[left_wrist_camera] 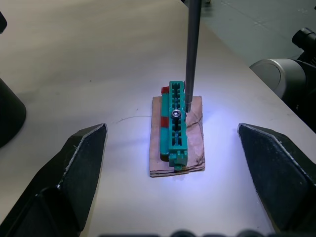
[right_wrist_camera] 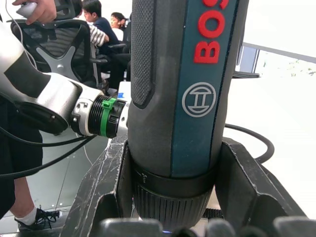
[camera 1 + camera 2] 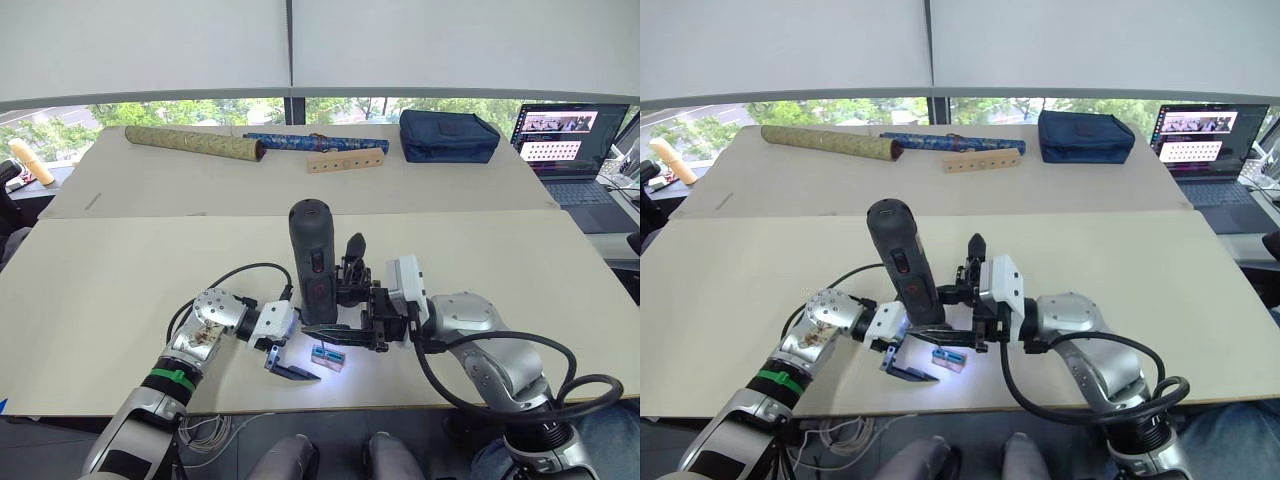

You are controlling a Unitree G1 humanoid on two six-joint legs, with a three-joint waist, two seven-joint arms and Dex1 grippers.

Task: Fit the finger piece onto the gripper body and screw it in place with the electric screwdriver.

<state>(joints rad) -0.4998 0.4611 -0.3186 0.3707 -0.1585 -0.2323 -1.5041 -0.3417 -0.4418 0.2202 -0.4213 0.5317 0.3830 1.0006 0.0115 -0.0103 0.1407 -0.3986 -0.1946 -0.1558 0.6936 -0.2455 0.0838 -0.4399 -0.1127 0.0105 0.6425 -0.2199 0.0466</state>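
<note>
Right gripper jaws pinched the electric screwdriver upright, bit beside the screw in the green block; left gripper jaws spread, flanking it, likely to steady.

I hold the electric screwdriver upright, clamped by its lower barrel between the two fingers of my right gripper. It is a thick dark grey-black cylinder with red lettering. Its thin metal bit points straight down between the spread fingers of my left gripper, and its tip, in the tool's white light, touches a small green-and-tan block beside a screw head.
</note>
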